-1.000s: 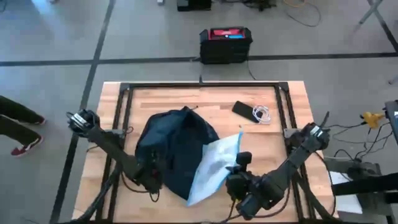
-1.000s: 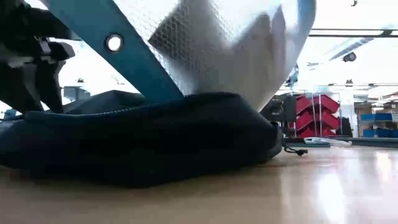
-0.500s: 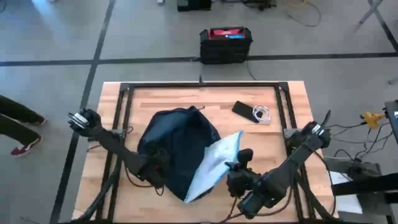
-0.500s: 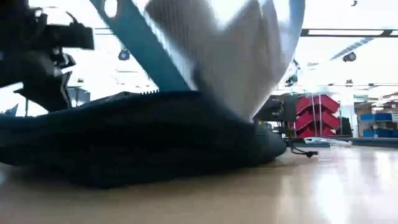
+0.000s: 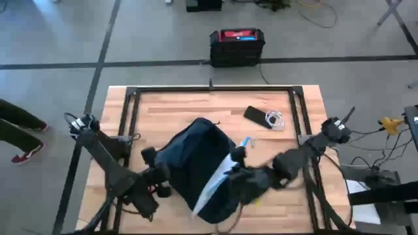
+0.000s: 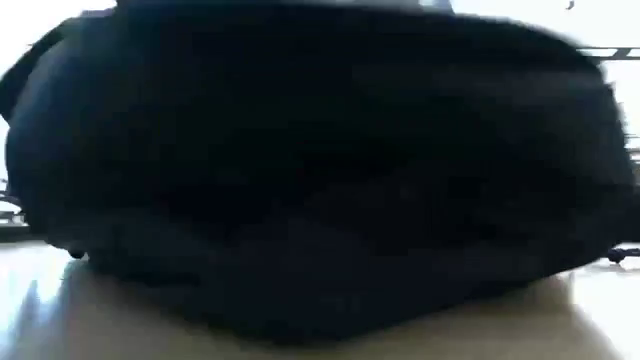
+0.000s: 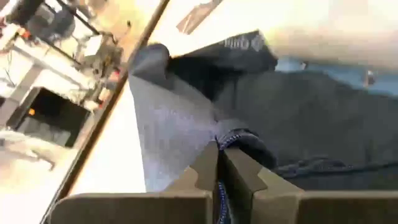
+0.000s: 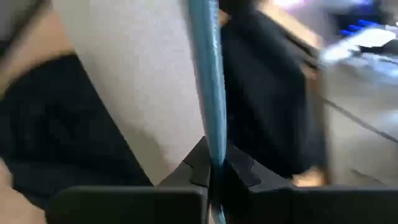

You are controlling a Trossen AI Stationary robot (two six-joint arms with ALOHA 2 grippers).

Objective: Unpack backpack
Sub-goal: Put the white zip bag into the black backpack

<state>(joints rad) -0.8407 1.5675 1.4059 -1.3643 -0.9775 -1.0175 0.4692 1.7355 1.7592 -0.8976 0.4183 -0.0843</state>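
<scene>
Extraction step under way: the right gripper [image 5: 236, 177] is clamped on the blue edge of the white padded envelope [image 5: 219, 175] (only partly out, I'd say), which needs drawing clear next. The left gripper [image 5: 159, 183] pinches backpack [image 5: 192, 163] fabric, anchoring it mid-table. Beyond lie a phone [image 5: 256, 117] and a coiled white cable [image 5: 275, 119].

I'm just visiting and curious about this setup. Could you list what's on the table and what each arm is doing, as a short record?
Table: wooden top
Backpack: dark navy bag lying mid-table
Mailer: pale bubble mailer with blue edge, partly out of the bag
Left tool: shut on backpack fabric
Right tool: shut on the mailer's edge
Also there: phone and white cable, far side
</scene>
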